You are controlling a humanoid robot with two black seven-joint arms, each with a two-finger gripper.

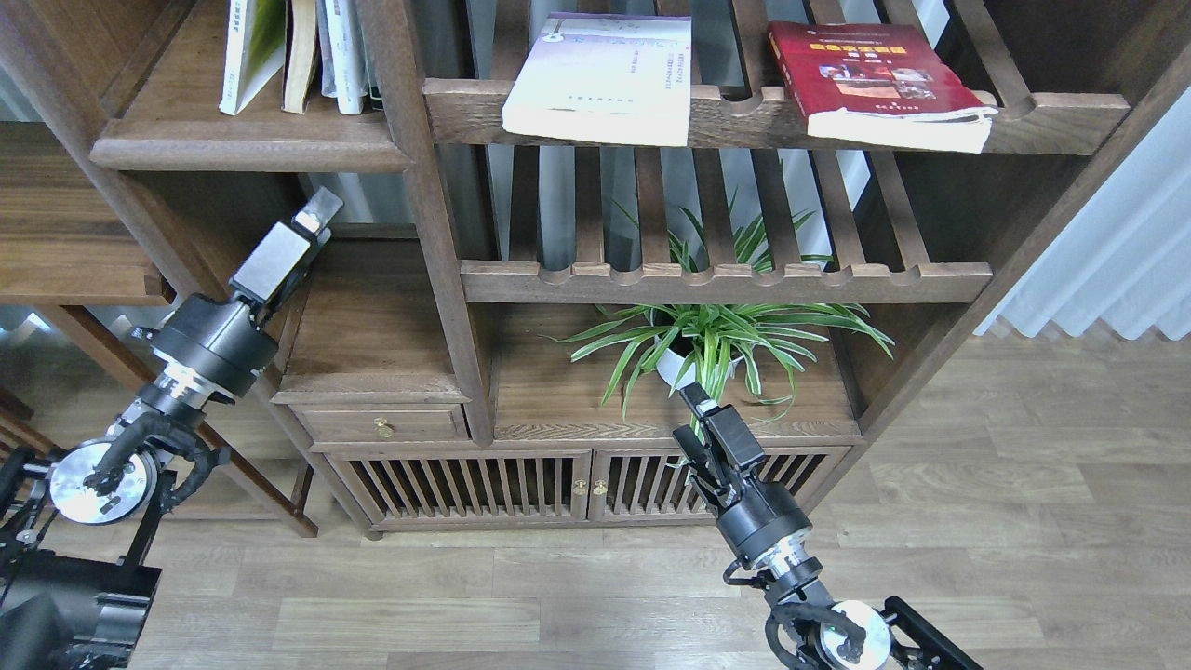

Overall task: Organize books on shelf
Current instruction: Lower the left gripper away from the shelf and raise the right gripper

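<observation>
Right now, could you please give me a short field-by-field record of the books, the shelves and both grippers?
Pale book: flat on the upper slatted rack, overhanging its front rail
Red book: flat on the same rack, to the right, also overhanging
Standing books: upright on the solid shelf, upper left
Potted plant: on the lower board, below the slatted racks
Left gripper: low, in front of the compartment under the solid shelf, holding nothing; open or shut unclear
Right gripper: low, in front of the plant, holding nothing; open or shut unclear
</observation>
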